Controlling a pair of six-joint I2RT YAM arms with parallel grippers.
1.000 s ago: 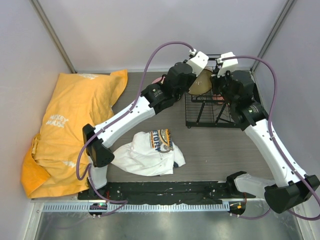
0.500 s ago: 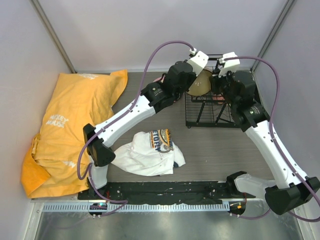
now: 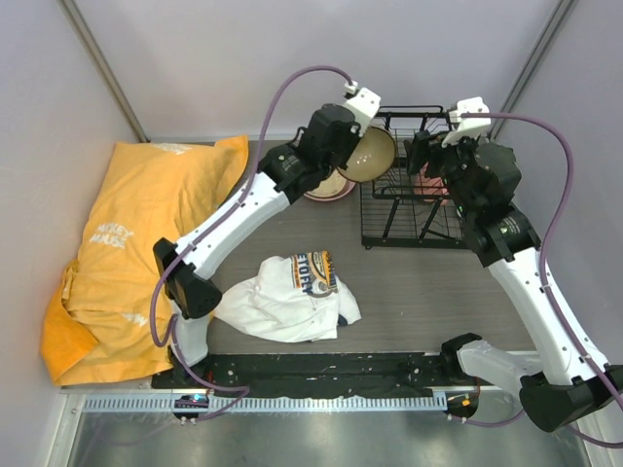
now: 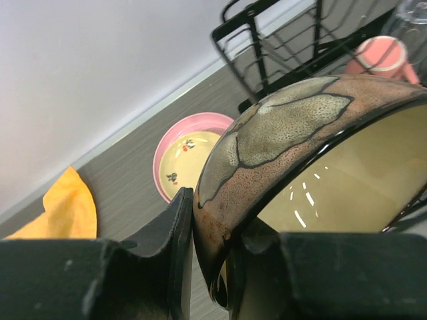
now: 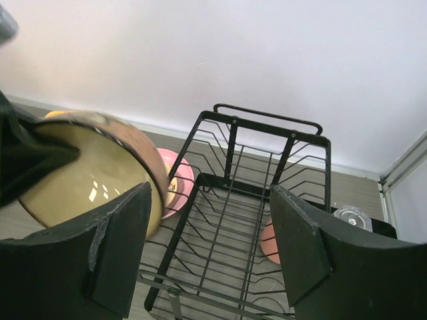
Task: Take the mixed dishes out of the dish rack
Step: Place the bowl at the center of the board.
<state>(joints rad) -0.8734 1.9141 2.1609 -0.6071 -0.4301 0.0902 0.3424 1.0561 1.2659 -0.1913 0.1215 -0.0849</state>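
Grey tabletop (image 3: 409, 282) sat inside pale walls, with both arm bases at the near edge. Nearest the bases lay a white shirt (image 3: 290, 297), crumpled, well apart from the rack. An orange cloth (image 3: 136, 243) covered the left side of the table.

Further back, the left gripper (image 4: 208, 267) was clamped on the rim of the tan bowl (image 4: 320, 167), one finger outside the wall and one inside. The bowl was held tilted on edge, its cream interior open toward the rack side and its mottled brown outer wall toward the left. From above, the bowl (image 3: 368, 156) hung at the rack's left rear corner, just beyond the gripper's tip, raised off the table.

Left of the rack, a pink plate (image 3: 329, 187) lay flat on the table with a cream patterned plate (image 4: 190, 150) resting inside it; the left arm partly hid both from above.

The black rack (image 3: 414, 209) stood at the right rear, its long side running front to back, raised frame at the far end. The right gripper (image 5: 207, 233) hovered above it with its fingers spread wide, holding nothing. A pink mug (image 5: 269, 245) sat in the rack's right part, seemingly lying on its side. A clear glass (image 5: 351, 218) stood just beyond the mug at the rack's right edge.
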